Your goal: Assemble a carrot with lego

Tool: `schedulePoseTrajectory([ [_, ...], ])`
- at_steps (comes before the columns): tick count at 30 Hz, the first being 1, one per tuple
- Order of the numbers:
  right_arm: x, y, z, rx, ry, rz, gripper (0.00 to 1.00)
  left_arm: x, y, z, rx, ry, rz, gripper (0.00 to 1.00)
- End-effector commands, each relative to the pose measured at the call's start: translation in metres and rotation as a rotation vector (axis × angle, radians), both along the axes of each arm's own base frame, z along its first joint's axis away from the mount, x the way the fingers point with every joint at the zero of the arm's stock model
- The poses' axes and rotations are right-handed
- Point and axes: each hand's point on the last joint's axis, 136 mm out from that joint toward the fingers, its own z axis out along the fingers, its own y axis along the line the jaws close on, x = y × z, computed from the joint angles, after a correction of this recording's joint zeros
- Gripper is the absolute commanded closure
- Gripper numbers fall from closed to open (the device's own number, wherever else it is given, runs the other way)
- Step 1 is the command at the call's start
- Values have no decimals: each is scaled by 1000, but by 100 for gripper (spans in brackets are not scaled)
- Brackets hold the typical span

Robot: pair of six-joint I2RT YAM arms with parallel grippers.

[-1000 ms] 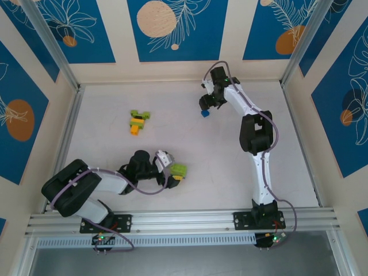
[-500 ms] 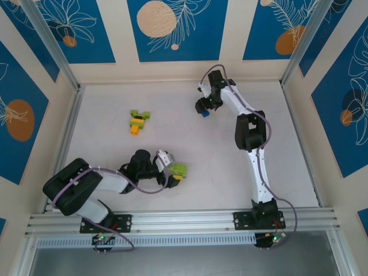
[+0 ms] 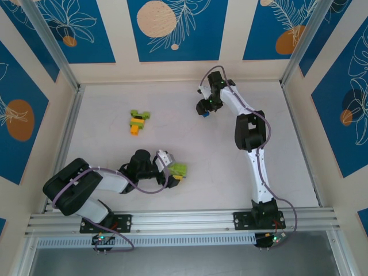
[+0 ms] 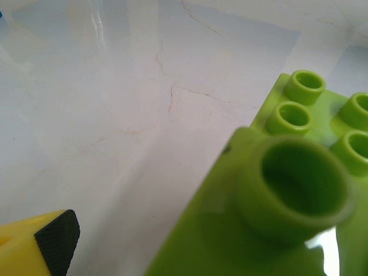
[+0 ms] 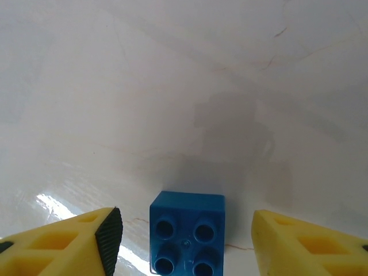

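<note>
A blue lego brick (image 5: 187,233) lies studs-up on the white table, between the yellow fingers (image 5: 86,241) of my right gripper (image 5: 184,227). The gripper is open, with a gap on each side of the brick. From above, the right gripper (image 3: 202,108) hangs over this blue brick (image 3: 203,114) at the table's far middle. My left gripper (image 3: 169,168) is open at the near left. A large lime green lego brick (image 4: 276,201) lies close against its right side, and its left finger pad (image 4: 56,246) stands clear of it. A yellow piece (image 3: 177,177) sits at that brick's near edge.
A small cluster of lime green, yellow and orange lego (image 3: 138,122) lies at the far left of the table. Beige walls with metal rails (image 3: 69,132) enclose the white table (image 3: 195,172) on three sides.
The right arm has shifted slightly left and settled over the blue brick, and its jaws have narrowed a little. The left arm and the green brick have not moved.
</note>
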Motion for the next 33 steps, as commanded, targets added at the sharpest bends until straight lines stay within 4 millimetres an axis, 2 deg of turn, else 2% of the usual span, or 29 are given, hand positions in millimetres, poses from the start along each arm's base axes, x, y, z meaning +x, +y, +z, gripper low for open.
schedulePoseTrajectory([
  [1,-10,0,-14,4,56,14,41,5,-3,4,-6,-16,-15,0],
  [7,-13,0,-23,1,79,12,46,6,-3,4,-4,-16,-14,0],
  [18,-12,1,-23,6,80,4,58,7,-3,2,0,-12,-10,0],
  [26,-14,6,-5,39,70,-4,63,7,-2,3,-1,-14,-9,0],
  [33,-26,7,27,36,55,-62,68,10,-2,4,-2,-21,-1,0],
])
